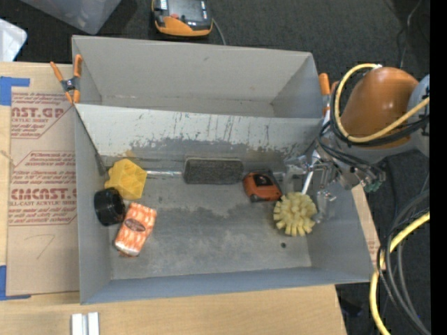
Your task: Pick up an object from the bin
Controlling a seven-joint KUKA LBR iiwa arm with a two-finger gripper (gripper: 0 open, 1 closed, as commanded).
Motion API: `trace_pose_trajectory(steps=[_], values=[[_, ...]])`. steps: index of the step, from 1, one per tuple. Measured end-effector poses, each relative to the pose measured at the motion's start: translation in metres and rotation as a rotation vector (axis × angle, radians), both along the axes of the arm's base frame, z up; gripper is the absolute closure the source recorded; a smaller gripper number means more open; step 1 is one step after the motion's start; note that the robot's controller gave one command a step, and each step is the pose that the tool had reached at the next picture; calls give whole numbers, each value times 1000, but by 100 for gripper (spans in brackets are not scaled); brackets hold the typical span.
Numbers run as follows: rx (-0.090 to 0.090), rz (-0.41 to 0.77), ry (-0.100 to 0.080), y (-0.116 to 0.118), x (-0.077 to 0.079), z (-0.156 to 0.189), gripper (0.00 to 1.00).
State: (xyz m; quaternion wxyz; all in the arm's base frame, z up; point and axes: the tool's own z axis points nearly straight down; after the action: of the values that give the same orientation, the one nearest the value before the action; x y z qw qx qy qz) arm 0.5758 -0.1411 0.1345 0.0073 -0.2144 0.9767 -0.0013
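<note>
Six loose things in the bin (209,246), all spread out, no heap. Over by the left wall there's a yellow crumpled lump (127,178), a black round cap (108,206) just in front of it, and an orange-and-white packet (135,229) touching the cap on the side toward the bin's middle. Along the foot of the back wall, about the middle, lies a dark grey block (214,171). To its right sits a small orange-and-black gadget (261,186).

Then the one that matters: a pale yellow knobbly ball (296,213) near the right wall, with stubby nubs sticking out all round. The gripper (312,190) hangs right at its back-right edge, low in the bin, with the gadget just to its left. Can't tell how far the claw is spread, and nothing shows clamped in it.

Handling guess: the ball looks light and rubbery, so it should squash rather than break. The nubs probably give decent grip, but a pinch on a few of them alone could let it flop or pop free. Better to straddle the middle of the body from above. The nearby wall and gadget leave little room.
</note>
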Motion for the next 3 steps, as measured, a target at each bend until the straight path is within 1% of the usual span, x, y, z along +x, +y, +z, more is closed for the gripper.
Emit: trace_pose_trajectory(steps=[1,2,3], values=[[3,93,5,-6,-53,-32,0],[4,306,-4,-5,-62,-40,0],[4,65,-1,-8,-36,-42,100]])
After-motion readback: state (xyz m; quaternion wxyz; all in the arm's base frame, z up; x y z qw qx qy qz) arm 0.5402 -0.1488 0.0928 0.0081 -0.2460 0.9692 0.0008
